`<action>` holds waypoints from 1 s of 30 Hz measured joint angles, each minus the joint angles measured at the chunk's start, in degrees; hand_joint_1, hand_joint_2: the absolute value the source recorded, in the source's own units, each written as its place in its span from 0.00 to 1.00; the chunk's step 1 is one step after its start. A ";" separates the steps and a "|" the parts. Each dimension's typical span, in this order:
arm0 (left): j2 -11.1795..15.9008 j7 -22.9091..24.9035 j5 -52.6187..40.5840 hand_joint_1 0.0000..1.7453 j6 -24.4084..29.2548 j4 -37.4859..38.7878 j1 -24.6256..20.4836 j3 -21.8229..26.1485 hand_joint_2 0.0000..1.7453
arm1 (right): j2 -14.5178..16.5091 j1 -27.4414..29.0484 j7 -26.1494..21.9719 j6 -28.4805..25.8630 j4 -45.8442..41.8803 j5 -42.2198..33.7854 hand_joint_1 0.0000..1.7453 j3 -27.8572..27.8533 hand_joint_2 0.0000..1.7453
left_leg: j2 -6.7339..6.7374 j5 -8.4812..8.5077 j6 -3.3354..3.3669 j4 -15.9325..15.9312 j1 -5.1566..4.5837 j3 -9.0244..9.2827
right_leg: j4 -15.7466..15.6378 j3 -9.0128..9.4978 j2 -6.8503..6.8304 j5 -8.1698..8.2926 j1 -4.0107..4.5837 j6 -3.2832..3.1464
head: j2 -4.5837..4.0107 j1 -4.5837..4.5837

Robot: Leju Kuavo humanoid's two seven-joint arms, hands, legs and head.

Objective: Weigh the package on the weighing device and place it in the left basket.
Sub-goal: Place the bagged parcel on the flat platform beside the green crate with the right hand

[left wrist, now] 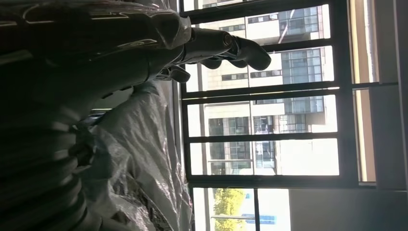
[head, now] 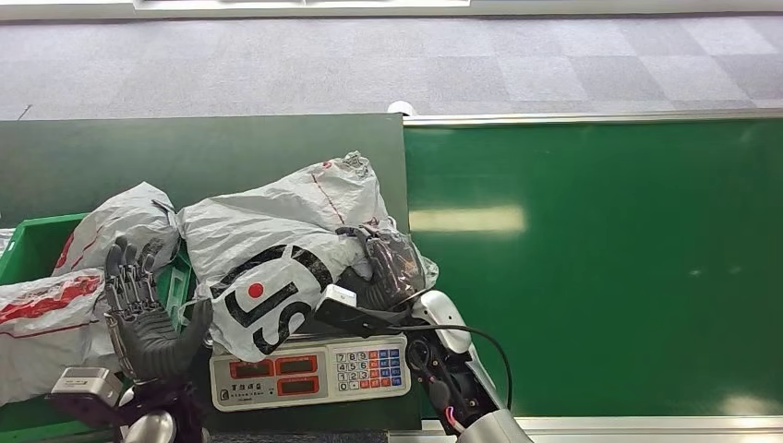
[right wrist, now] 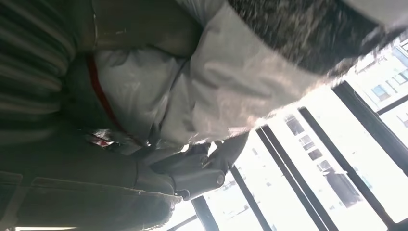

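- Floor (head: 388, 55): grey carpet tiles in a checker pattern, running behind the work surfaces.
- Belt (head: 600, 268): glossy bright green surface on the right, edged with a silver rail and carrying pale reflections of ceiling light.
- Table (head: 185, 157): matte dark green surface on the left, butted against the belt.
- Windows (left wrist: 269, 120): tall dark-framed panes seen from the left wrist view, with sunlit buildings and some greenery outside.
- Package (head: 286, 240): grey plastic mailer bag with black-and-white print and a thin red line, lying across the scale and spreading back onto the table; its left edge is just beside the basket.
- Basket (head: 28, 245): green crate at the table's left end, holding other grey bags (head: 120, 221) with red print.
- Scale (head: 309, 371): white housing at the near table edge, with red display windows and a coloured keypad facing the robot; the package covers its platform.
- Right hand (head: 388, 263): wrapped in clear film, pressed against the package's right side with fingers curled onto the bag; whether they actually pinch the plastic cannot be told.
- Left hand (head: 143, 305): dark, palm raised, fingers spread and pointing away from the robot, holding nothing, between the basket and the package's left edge.
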 joint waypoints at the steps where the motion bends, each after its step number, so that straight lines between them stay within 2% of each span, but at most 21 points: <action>1: 0.03 0.00 0.02 0.00 0.09 -0.28 0.18 0.07 1.00 | 0.00 -0.22 0.11 -0.13 0.57 -0.07 0.00 0.01 1.00 | 0.00 0.00 0.00 0.00 0.00 0.00 | 0.00 0.00 0.00 0.00 0.00 0.00 | 0.00 0.01; 18: 0.08 0.00 0.11 0.00 0.54 -3.56 2.88 1.31 1.00 | 0.00 -0.99 -1.94 0.67 4.15 -3.55 0.00 0.03 1.00 | 0.00 0.00 0.00 0.00 0.00 0.00 | 0.00 -0.01 0.00 0.00 0.00 0.00 | 0.00 0.01; 21: 0.08 0.00 0.11 0.00 0.07 -3.43 2.69 1.43 1.00 | -0.05 -1.01 -6.55 5.64 4.17 -9.47 0.00 -0.70 1.00 | 0.00 0.00 0.00 0.00 0.00 0.01 | -0.01 -0.03 0.00 0.00 0.00 0.00 | 0.00 0.00; 24: 0.13 0.00 0.11 0.00 -0.02 -3.03 2.21 1.47 1.00 | -0.51 -0.66 -10.66 14.81 2.67 -19.43 0.00 -1.66 1.00 | 0.01 0.00 0.00 0.00 0.00 0.01 | -0.01 -0.03 0.00 0.00 0.00 0.00 | 0.00 0.01; 26: 0.17 0.00 0.11 0.00 0.07 -2.82 1.95 1.49 1.00 | -0.94 -0.34 -11.42 19.25 0.99 -24.40 0.00 -1.80 1.00 | 0.03 0.00 0.00 0.01 0.00 0.01 | -0.01 -0.03 0.01 0.00 0.00 0.00 | 0.00 0.01; 30: 0.20 0.00 0.17 0.00 0.07 -2.56 1.78 1.51 1.00 | -1.75 0.24 -11.73 24.28 -2.06 -31.23 0.00 -1.72 1.00 | 0.02 0.00 0.00 0.01 0.00 0.01 | -0.01 -0.04 0.01 0.00 0.00 0.00 | 0.00 0.00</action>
